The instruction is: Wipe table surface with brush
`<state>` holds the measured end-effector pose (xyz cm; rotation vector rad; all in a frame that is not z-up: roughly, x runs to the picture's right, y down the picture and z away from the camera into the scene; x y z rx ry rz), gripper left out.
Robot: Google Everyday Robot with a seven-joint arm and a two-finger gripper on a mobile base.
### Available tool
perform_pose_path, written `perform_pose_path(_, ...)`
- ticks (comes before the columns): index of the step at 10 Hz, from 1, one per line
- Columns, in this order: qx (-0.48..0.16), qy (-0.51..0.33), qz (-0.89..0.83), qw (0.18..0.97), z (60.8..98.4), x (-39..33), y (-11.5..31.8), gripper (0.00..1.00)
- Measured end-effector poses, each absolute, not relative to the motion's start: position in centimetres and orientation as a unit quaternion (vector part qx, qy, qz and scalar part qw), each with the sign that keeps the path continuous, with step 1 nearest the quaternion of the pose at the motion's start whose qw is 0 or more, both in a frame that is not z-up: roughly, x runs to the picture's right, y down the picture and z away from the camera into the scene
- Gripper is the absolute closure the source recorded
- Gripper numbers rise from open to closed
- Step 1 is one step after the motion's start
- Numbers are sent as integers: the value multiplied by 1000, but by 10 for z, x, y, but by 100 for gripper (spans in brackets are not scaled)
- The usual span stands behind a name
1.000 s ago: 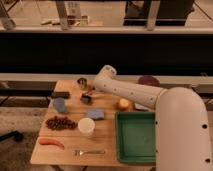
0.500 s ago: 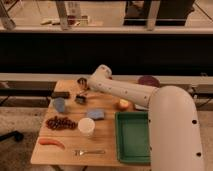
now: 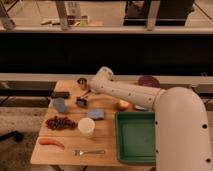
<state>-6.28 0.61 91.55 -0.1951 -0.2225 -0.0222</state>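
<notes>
The table surface [image 3: 107, 137] is a light wooden top carrying several small items. The brush [image 3: 81, 102] has its small dark head down on the wood left of centre, and its thin handle slants up and to the right. My gripper [image 3: 92, 91] is at the top of that handle, at the end of the white arm that reaches in from the lower right. It appears shut on the handle, though the fingers are largely hidden under the wrist.
A metal cup [image 3: 81, 81] stands just behind the brush, with a flat black bar [image 3: 60, 94] and a blue-grey lump [image 3: 60, 105] to its left. Nearby lie a blue sponge [image 3: 96, 114], white cup [image 3: 86, 126], grapes [image 3: 59, 122], fork [image 3: 90, 151] and green tray [image 3: 136, 137].
The arm's wrist has shifted slightly left and then back, and the brush head has slid a little toward the front of the table. The other items have not moved.
</notes>
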Motion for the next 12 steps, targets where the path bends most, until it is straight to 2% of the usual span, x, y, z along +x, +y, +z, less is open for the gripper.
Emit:
perform_pose_path(7,-112,-110,-13,988,909,-61,17,95)
perform_pose_path(12,-99,-77,26,992,903,-9,15,95)
